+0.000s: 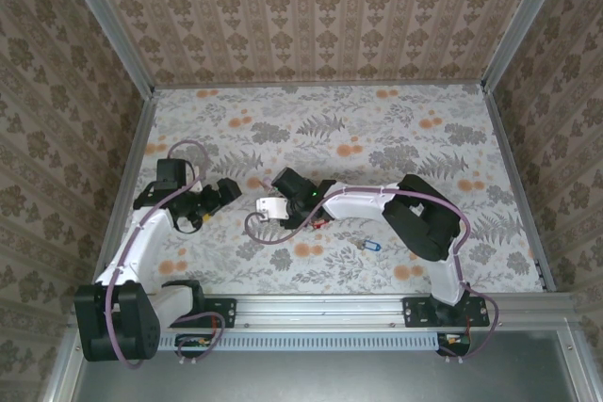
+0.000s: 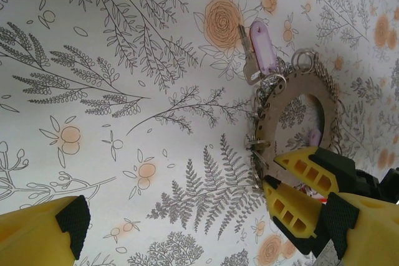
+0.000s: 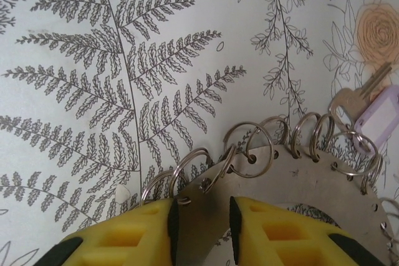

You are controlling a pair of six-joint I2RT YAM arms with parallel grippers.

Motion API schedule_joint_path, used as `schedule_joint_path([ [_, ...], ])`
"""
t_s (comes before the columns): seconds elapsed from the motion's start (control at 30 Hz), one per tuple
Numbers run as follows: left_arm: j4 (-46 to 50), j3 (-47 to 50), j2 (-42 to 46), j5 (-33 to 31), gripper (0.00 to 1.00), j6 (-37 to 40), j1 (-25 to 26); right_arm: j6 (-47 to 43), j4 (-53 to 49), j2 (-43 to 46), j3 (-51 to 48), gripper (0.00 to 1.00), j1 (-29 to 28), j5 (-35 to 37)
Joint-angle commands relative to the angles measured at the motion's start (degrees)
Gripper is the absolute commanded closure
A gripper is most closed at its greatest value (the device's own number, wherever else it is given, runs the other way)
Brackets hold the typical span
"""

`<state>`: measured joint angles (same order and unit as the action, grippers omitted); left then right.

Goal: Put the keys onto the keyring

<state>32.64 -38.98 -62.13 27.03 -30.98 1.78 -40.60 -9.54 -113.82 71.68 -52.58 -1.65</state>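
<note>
Not yet holding the keyring [image 3: 299, 179] by its flat band, the right gripper [image 3: 201, 216] is part open over the near edge, with the hoop reaching away ahead of its fingers. Small split rings [image 3: 249, 138] line the rim, and a lilac key [image 3: 380, 113] hangs off one on the far side. The left gripper [image 2: 206, 222] is spread wide and empty, facing the hoop from just beside it. A blue key [image 1: 369, 247] lies loose on the table [image 1: 377, 129], to the right of both grippers and close by the right arm. That arm is nearer but busy. The free left one would have to get past the right arm and the hoop. The blue key is lying with its long axis roughly across the top view
</note>
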Motion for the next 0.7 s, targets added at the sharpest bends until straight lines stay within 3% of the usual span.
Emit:
schedule_joint_path([
  [0.0,-0.76,0.23,0.72,0.04,0.0,-1.21,-0.37,5.16,2.02,2.1,-2.49,0.79,-0.6,2.01],
  [0.17,0.4,-0.31,1.02,0.12,0.0,-0.27,-0.38,4.48,5.43,5.3,-6.36,0.83,0.81,1.5],
  [0.47,0.28,0.16,0.96,0.21,0.0,-0.39,-0.37,0.09,1.16,9.58,-6.57,0.81,0.85,-12.1],
  [0.57,-0.25,0.88,1.56,0.4,0.0,-0.7,-0.33,-4.96,-2.95,10.38,-5.87,0.77,0.9,-14.1],
  [0.67,-0.3,1.25,1.66,0.41,0.0,-0.34,-0.37,-13.35,-8.85,10.46,-6.0,0.74,0.87,-11.62],
])
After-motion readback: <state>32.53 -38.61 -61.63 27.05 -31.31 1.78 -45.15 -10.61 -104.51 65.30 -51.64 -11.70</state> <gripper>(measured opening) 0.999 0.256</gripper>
